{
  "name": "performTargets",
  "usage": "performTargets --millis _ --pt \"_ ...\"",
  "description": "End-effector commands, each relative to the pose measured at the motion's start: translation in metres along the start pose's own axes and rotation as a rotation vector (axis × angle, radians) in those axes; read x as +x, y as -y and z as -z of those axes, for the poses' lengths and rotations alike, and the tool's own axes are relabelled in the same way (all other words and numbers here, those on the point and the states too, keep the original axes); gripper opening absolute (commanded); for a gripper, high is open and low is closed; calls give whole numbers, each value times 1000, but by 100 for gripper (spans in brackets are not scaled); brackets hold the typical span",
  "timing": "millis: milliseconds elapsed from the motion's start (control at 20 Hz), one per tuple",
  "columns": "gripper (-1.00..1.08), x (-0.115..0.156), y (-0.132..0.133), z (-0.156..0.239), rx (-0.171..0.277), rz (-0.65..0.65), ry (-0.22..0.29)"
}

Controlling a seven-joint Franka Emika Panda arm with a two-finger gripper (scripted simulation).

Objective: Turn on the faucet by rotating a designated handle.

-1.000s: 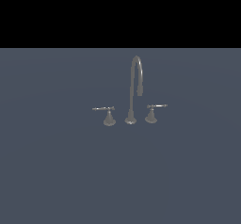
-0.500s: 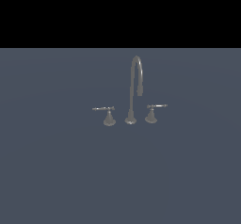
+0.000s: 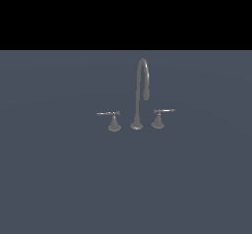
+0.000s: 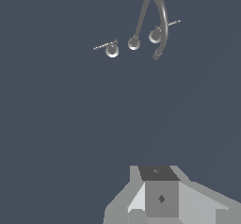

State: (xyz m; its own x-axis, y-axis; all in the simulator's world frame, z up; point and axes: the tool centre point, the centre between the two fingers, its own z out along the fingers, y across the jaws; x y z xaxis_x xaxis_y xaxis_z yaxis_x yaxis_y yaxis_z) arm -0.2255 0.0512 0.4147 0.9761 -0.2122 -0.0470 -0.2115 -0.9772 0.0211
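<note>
Faucet (image 3: 140,93) stands on the grey counter (image 3: 59,179), its left handle (image 3: 111,118) untouched, well apart from the pincer (image 4: 157,204), whose opening cannot be told.

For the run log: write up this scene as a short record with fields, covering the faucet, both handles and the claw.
faucet: grey gooseneck set, standing upright on the plain grey surface
handle: lever on the exterior view's left, lying level, untouched
other handle: matching lever on the exterior view's right
claw: a finger with its dark tip shows in the wrist view, well apart from the faucet
contact: none
</note>
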Motion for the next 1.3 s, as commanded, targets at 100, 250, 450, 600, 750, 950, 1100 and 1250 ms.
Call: performTargets --millis 100,250,450,600,750,950,1100,1250 --pt "-100 13 19 -27 5 -100 -2" --pt "-100 23 31 -46 8 -166 -3" --pt "-100 37 46 -70 13 -253 -4" --pt "-100 49 57 -88 16 -319 -5" --pt "-100 61 66 -105 20 -382 -6" --pt "-100 78 78 -128 24 -465 -7" --pt "-100 91 85 -144 28 -525 -8" --pt "-100 104 91 -160 31 -582 -9"
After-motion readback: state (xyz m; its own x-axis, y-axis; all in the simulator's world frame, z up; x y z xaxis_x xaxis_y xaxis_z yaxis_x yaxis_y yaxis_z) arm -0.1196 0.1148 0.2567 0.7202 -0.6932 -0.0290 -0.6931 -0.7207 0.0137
